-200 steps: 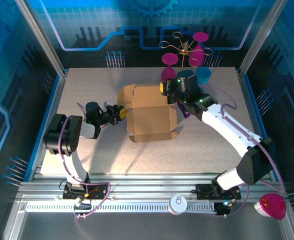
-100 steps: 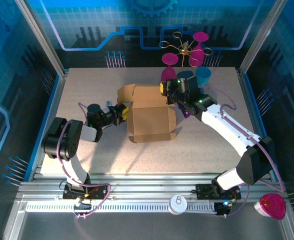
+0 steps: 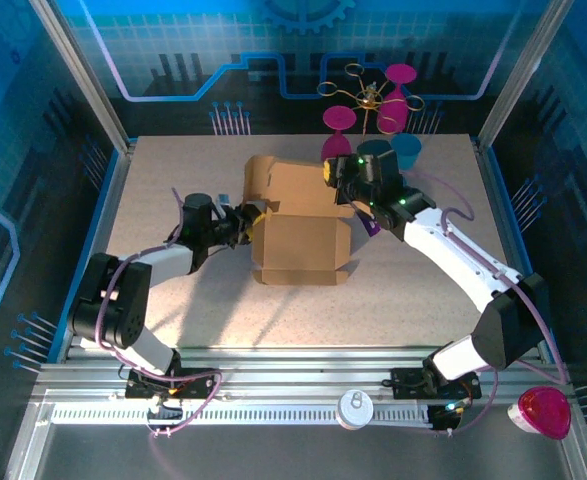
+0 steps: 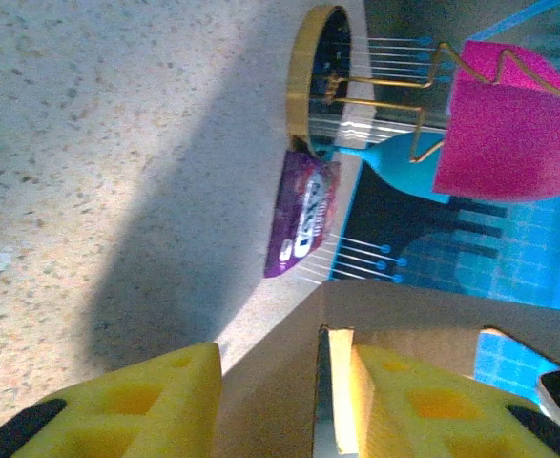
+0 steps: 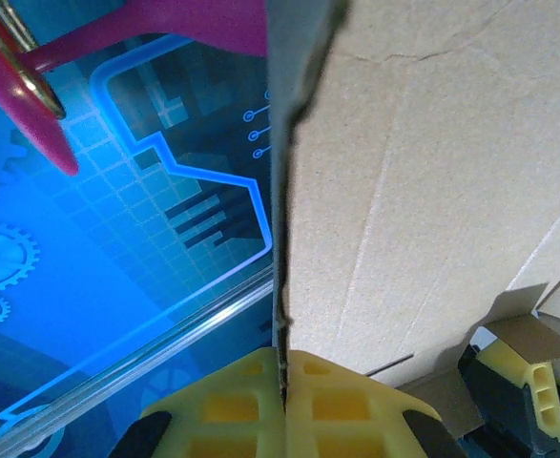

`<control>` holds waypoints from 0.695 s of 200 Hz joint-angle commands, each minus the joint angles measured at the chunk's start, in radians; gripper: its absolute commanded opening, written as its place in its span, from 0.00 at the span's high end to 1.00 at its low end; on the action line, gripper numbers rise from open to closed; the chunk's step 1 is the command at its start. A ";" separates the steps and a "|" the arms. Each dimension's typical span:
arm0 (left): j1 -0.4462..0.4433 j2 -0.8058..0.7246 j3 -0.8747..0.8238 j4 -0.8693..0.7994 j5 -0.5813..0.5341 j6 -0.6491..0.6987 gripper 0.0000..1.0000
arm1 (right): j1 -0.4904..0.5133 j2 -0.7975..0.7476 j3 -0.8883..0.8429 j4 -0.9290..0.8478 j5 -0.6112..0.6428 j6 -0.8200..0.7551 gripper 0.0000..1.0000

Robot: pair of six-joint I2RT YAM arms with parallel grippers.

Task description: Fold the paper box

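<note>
Two-arm fold: hold R gripper [image 3: 331, 178] pinched firm on paper box [image 3: 298, 240] rear panel; your L gripper [image 3: 249, 221], spread, straddles left wall.

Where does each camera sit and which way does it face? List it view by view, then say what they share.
Top external: above and behind the arm bases, looking down on the table; left gripper and right gripper at the paper box.
Left wrist: low, facing the back wall; yellow fingers straddle a box wall.
Right wrist: facing along a panel, fingers pinching its edge.
Shared: all see the box.
</note>
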 commanded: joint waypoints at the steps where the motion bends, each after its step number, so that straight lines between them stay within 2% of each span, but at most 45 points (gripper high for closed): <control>1: -0.053 -0.045 0.036 -0.107 -0.048 0.085 0.62 | 0.015 -0.007 -0.021 -0.001 -0.041 0.017 1.00; 34: -0.101 -0.122 0.051 -0.220 -0.130 0.086 0.60 | 0.016 -0.015 -0.032 0.005 -0.033 0.013 1.00; 59: -0.136 -0.201 0.057 -0.333 -0.194 0.100 0.49 | 0.016 -0.019 -0.046 0.014 -0.022 0.012 1.00; 89: -0.141 -0.305 0.009 -0.448 -0.216 0.119 0.49 | 0.014 -0.016 -0.058 0.027 -0.014 0.010 1.00; 139: -0.126 -0.471 -0.052 -0.611 -0.227 0.229 0.46 | 0.010 -0.008 -0.070 0.034 -0.017 -0.001 1.00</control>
